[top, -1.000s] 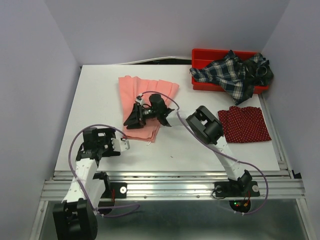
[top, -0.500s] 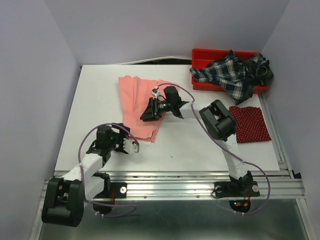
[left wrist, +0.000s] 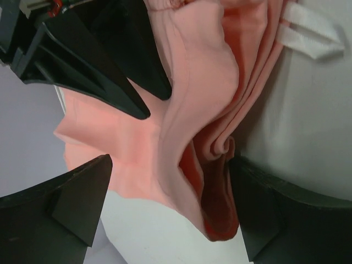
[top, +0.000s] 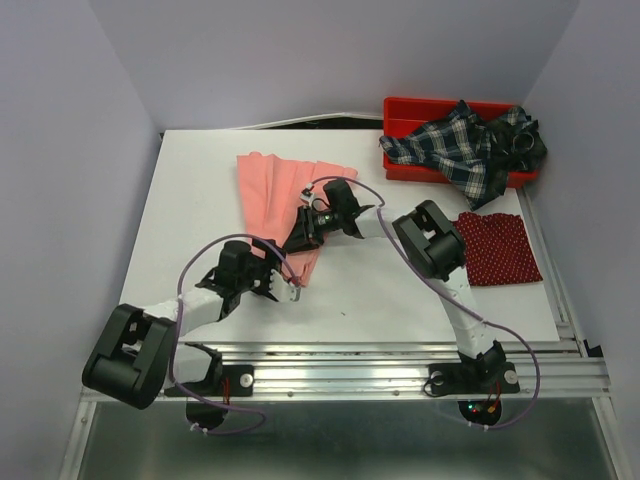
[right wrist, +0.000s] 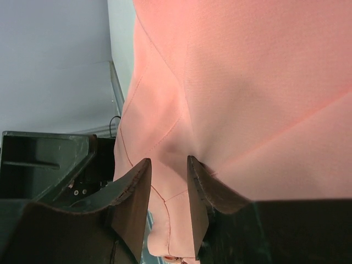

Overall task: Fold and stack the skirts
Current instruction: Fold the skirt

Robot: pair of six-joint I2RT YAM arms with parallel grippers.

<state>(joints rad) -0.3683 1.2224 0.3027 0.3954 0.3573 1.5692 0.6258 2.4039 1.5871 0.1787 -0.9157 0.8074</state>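
The salmon-pink skirt lies folded on the white table, left of centre. My right gripper sits on its near right part. In the right wrist view the jaws stand close together with pink cloth showing in the gap between them. My left gripper is at the skirt's near corner. Its jaws are wide open around the layered folded edge. The dark red dotted skirt lies flat at the right. The navy plaid skirt is heaped over the bin.
A rigid red bin stands at the back right under the plaid skirt. The table's raised walls close in the left, back and right. A metal rail runs along the near edge. Purple cables loop over both arms.
My left gripper has moved right and forward to the pink skirt's near corner. My right gripper has shifted on the skirt and its jaws have narrowed over the cloth.
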